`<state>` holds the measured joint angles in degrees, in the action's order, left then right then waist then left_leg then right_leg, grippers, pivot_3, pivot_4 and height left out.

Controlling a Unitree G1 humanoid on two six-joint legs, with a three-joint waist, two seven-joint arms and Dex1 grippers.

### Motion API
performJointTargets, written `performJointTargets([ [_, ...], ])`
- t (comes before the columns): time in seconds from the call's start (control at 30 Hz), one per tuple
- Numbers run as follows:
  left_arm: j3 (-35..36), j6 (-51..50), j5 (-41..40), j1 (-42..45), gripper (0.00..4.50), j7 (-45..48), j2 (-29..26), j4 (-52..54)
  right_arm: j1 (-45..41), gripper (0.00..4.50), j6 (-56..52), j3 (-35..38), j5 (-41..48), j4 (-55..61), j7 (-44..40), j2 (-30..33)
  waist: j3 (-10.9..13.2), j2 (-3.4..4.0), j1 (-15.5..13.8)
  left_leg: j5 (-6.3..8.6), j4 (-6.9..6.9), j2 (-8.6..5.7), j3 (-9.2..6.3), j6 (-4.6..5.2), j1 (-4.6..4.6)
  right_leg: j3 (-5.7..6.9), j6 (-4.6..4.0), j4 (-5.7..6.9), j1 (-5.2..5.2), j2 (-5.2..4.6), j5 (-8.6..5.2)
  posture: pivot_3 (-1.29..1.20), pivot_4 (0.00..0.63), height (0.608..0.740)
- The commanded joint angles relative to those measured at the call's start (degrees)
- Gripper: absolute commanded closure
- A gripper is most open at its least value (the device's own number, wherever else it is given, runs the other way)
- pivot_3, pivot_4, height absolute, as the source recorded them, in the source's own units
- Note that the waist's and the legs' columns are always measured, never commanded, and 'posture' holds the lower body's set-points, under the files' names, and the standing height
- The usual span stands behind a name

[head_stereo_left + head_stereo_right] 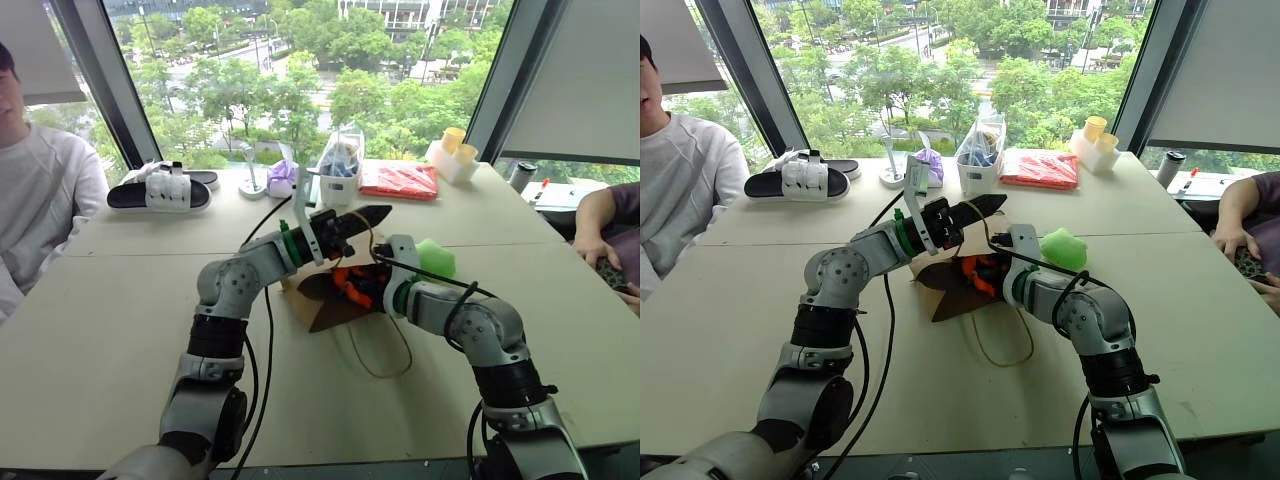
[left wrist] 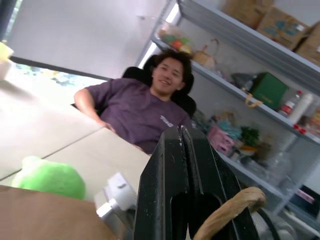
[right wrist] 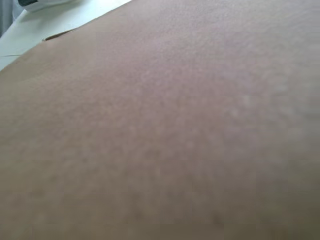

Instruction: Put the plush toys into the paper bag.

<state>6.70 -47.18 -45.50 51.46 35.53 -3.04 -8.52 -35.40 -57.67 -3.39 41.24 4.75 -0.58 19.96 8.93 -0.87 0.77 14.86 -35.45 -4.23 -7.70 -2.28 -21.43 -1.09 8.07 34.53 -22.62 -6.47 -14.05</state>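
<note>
Your left gripper [image 2: 182, 145] is pinched on the paper bag's [image 1: 330, 305] string handle [image 2: 227, 212]; no writing is legible. Your right gripper reaches into the bag beside the orange toy [image 1: 352, 285], fingers hidden, with the green toy [image 1: 435, 258] just behind its wrist

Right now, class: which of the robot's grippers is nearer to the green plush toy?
Right. The right gripper is at the paper bag's mouth, just beside the green plush toy. The left gripper is farther away, shut on the bag's string handle.

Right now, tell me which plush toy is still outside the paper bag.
The light green plush toy: it sits on the table beside the paper bag, by the right arm. The orange plush toy shows inside the bag's mouth.
</note>
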Motion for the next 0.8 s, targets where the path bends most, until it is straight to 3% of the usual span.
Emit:
performJointTargets([
  [0.03,1.3,2.1,0.1,1.8,4.5,-1.7,1.0,-0.2,-0.1,1.52,3.6,-1.1,-4.6,3.6,-3.4,1.4,0.0,0.0,0.0,0.0,0.0,0.0,0.0,0.0,0.0,0.0,0.0,0.0,0.0,0.0,0.0,0.0,0.15,0.74],
  [0.13,1.5,3.3,0.6,2.4,4.5,-3.3,2.2,-1.5,0.8,0.02,5.7,-1.6,-7.7,5.5,-5.7,2.3,0.0,0.0,0.0,0.0,0.01,0.0,0.0,0.0,-0.01,0.01,0.0,0.0,-0.01,0.0,0.0,0.0,0.15,0.74],
  [0.33,2.6,6.2,1.8,4.4,4.5,-6.8,4.4,-5.5,7.9,0.02,6.0,2.1,-6.2,17.1,-13.0,6.4,0.0,-0.01,-0.3,0.0,0.02,-0.01,-0.04,0.0,-0.02,0.02,0.0,-0.04,0.01,0.0,0.0,0.0,0.15,0.74],
  [0.47,4.7,9.4,2.3,6.7,4.5,-9.6,5.0,-9.9,17.5,0.02,4.3,12.6,5.0,29.5,-19.9,10.5,0.0,-0.03,-0.3,0.01,0.02,-0.03,-0.06,0.0,-0.06,0.03,0.02,-0.23,0.11,-0.01,0.0,0.0,0.15,0.74],
  [0.6,4.9,11.0,3.2,7.6,4.5,-9.2,4.8,-12.5,22.8,0.02,2.2,21.7,14.9,34.1,-20.6,13.4,0.0,-0.05,0.0,0.03,0.05,0.0,-0.01,0.04,0.01,0.03,0.02,-0.25,0.14,-0.01,0.0,0.0,0.15,0.74],
  [0.8,3.5,10.7,4.0,7.0,4.5,-7.2,5.2,-12.7,24.0,0.02,-0.3,20.0,20.7,36.5,-20.7,16.2,0.0,-0.05,-0.2,0.03,0.01,0.01,0.0,0.05,0.03,0.03,0.02,-0.21,0.19,0.01,0.0,0.0,0.15,0.74],
])
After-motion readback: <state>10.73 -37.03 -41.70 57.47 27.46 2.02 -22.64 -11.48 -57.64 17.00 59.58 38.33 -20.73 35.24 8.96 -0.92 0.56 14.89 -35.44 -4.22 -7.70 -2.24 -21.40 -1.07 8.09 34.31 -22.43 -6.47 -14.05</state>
